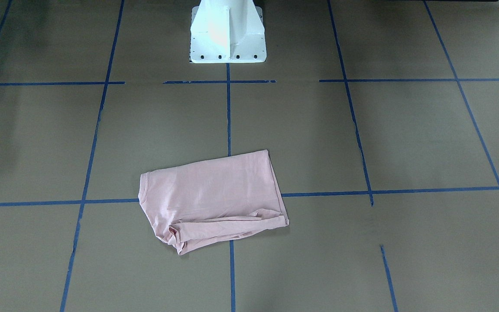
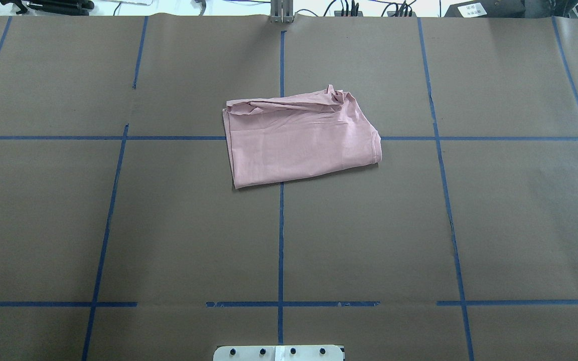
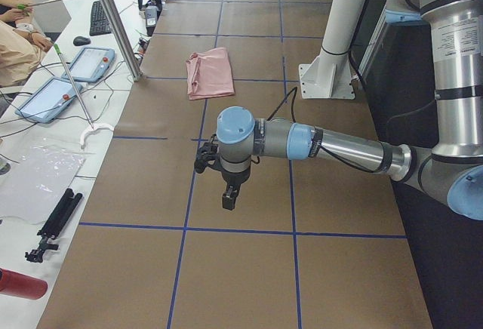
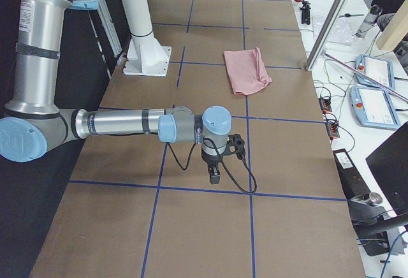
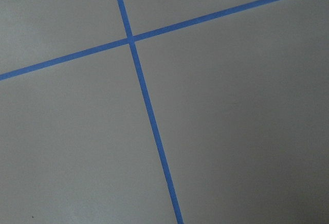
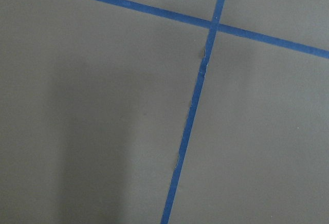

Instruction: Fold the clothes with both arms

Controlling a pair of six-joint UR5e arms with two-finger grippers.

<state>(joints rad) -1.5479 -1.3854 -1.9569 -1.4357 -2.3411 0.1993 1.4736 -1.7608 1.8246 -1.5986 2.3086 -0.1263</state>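
t-shirt (image 2: 301, 138) lies folded on surface (image 2: 168, 225), well apart from left end effector (image 3: 229, 199) and right end effector (image 4: 214, 176); both hang above it, wide or narrow: can't tell.

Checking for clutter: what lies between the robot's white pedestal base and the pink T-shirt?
Nothing but brown table cover and blue tape lines lies between the pedestal base and the T-shirt; the front-facing view shows that stretch whole.

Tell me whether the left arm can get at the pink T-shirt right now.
Probably yes. The T-shirt lies alone mid-table with nothing on it, and the left arm hangs over brown paper off to its side, with nothing between them.
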